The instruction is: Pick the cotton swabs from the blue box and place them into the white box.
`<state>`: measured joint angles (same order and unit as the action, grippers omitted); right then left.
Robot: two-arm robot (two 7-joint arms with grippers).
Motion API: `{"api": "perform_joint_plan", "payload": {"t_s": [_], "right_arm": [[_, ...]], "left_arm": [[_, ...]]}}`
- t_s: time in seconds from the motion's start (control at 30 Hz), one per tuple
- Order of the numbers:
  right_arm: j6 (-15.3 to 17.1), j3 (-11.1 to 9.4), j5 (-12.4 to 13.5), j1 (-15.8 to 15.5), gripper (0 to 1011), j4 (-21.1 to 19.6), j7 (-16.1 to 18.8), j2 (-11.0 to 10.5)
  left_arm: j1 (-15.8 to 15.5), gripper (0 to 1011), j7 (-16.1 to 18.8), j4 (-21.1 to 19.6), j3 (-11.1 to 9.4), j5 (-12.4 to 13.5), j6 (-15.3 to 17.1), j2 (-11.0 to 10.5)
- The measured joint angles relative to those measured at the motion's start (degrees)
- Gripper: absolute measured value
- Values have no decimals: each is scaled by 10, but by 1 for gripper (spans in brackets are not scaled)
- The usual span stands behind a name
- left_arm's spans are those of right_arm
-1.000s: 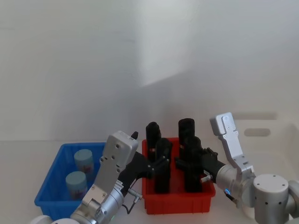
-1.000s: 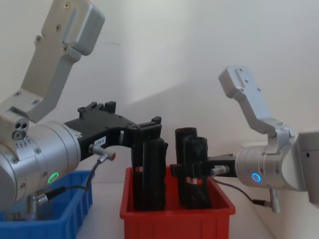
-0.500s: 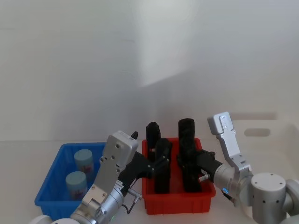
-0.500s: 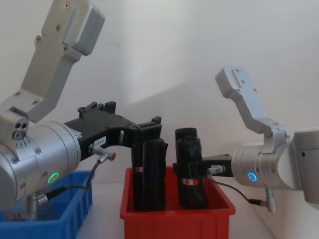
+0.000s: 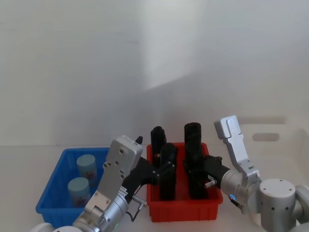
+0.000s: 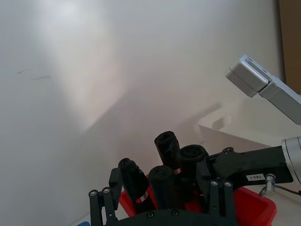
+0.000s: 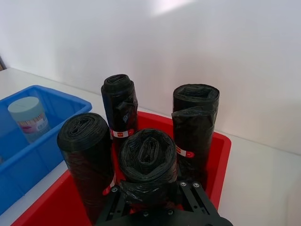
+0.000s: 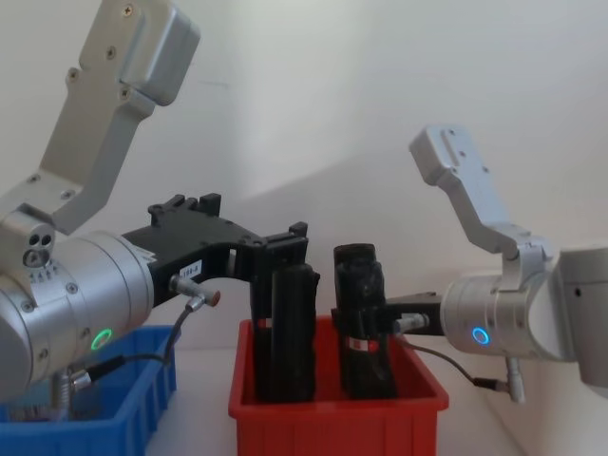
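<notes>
- Rolls [image 7: 195, 117] are wearing red bands [image 7: 123, 133], print unreadable.
- Left gripper [image 6: 160, 188] is hanging wide open, empty, rolls just ahead.
- Right gripper [image 7: 153, 187] is clamping the front roll [image 7: 148, 157].

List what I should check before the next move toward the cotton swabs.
1. Cotton swabs in blue box: ok, two tubs upright.
2. Left pincer above blue box: not ok, it is at the red bin.
3. Left pincer open: ok.
4. Right pincer clear of black rolls: not ok, right next to one.
5. White box free to receive: cannot tell, inside hidden.
</notes>
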<state>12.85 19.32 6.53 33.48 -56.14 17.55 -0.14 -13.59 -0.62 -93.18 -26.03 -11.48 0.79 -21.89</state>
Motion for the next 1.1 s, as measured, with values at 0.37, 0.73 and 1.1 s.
{"api": "perform_joint_plan", "payload": {"t_s": [0.37,0.73,1.1], "right_arm": [[0,-2,-6,-28,365,-76,-11,-15],[21,-13,-5,-75,365,-226,-43,-45],[52,-35,-1,-130,365,-387,-105,-86]], "left_arm": [[0,1003,0,0,0,0,0,0],[0,1003,0,0,0,0,0,0],[0,1003,0,0,0,0,0,0]]}}
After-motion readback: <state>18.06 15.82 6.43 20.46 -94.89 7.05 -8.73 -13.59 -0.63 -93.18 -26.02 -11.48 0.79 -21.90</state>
